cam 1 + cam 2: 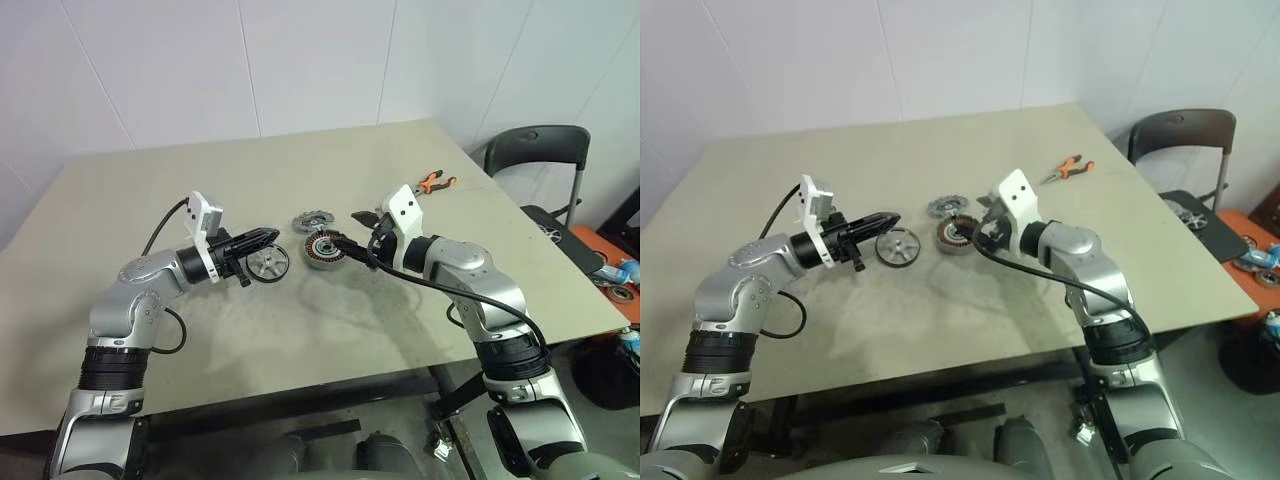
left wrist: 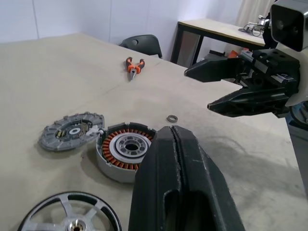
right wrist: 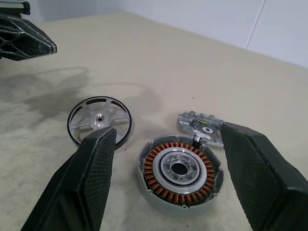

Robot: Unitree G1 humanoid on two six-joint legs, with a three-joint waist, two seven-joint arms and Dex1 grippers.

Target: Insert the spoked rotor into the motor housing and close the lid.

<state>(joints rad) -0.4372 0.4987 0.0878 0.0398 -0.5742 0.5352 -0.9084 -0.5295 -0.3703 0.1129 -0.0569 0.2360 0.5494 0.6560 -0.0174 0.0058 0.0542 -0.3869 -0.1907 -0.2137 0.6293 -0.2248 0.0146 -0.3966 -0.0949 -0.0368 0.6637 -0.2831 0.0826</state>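
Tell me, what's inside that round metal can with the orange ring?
The motor housing holds copper windings around a silver hub with a dark centre hole. The spoked rotor lies outside it. The hole's depth stays hidden.

— What's sitting out on that beige table?

— Orange-handled pliers lie near the far right corner, and a small metal ring rests flat on the bare tabletop.

— And off to the right side?

— A black chair stands just beside the table's edge, against the white wall.
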